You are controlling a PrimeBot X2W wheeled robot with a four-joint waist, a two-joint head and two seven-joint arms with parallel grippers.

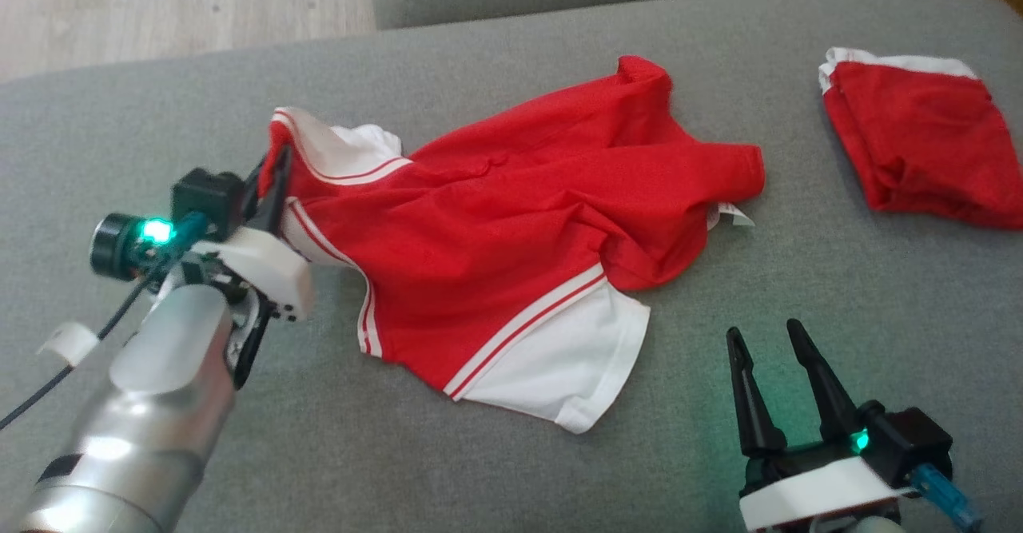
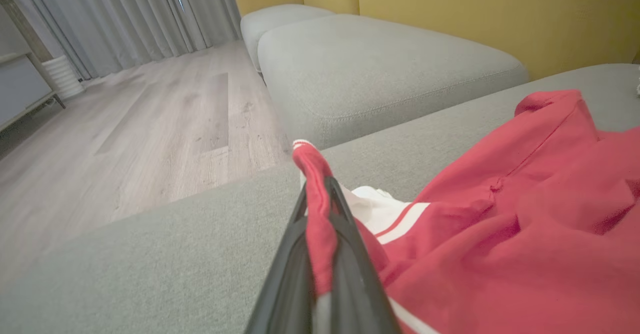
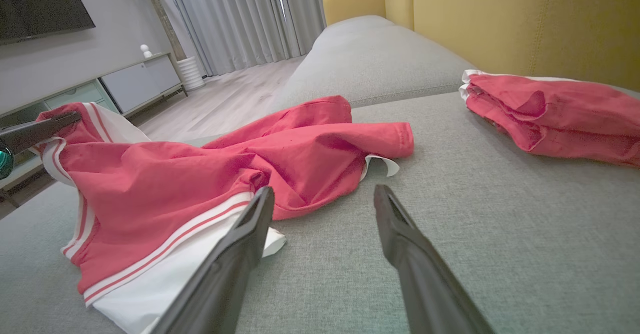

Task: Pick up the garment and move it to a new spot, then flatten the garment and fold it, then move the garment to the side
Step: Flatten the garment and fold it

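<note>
The red and white shirt (image 1: 511, 237) lies crumpled on the gray sofa (image 1: 447, 477). The left claw (image 1: 276, 173) pinches the shirt's edge tight. The right claw (image 1: 765, 332) is spread wide near the shirt's white part, holding nothing. Another red cloth (image 1: 927, 141) lies folded well apart.

The head view looks down across the grey cushion (image 1: 384, 469) from its near edge; both wrist views skim low (nearly on it), sharing the red garment (image 1: 495, 237).
</note>
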